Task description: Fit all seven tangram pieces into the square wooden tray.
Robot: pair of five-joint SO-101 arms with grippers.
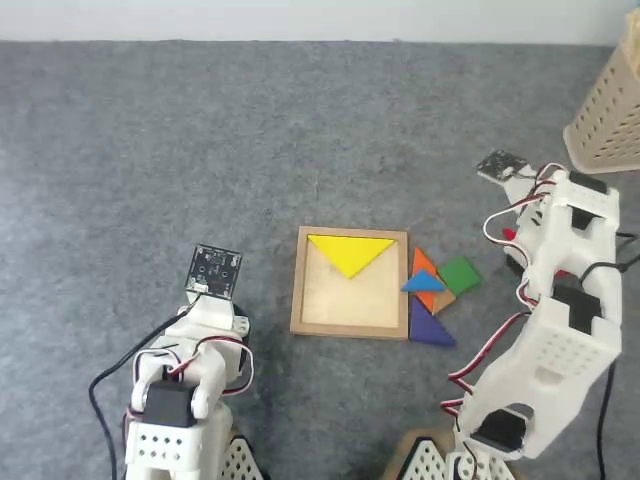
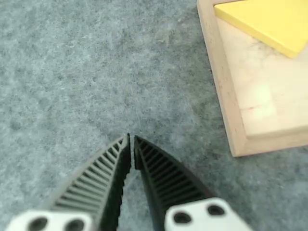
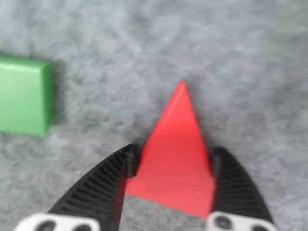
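Observation:
The square wooden tray (image 1: pixel 298 285) lies mid-table with a yellow triangle (image 1: pixel 350 252) in its far half. Just right of it cluster an orange piece (image 1: pixel 423 262), a blue triangle (image 1: pixel 423 284), a green square (image 1: pixel 459 274), a tan piece (image 1: pixel 446 301) and a purple triangle (image 1: pixel 428 326). The right gripper (image 3: pixel 173 159) is low over the carpet, its fingers pressed on both sloping edges of a red triangle (image 3: pixel 178 125), with the green square (image 3: pixel 21 94) off to one side. The left gripper (image 2: pixel 131 139) is shut, holds nothing, and hovers beside the tray's rim (image 2: pixel 224 91).
Grey carpet covers the table. A beige perforated container (image 1: pixel 610 110) stands at the far right edge behind the right arm (image 1: pixel 560 260). The left arm (image 1: pixel 190 370) stands at the near left.

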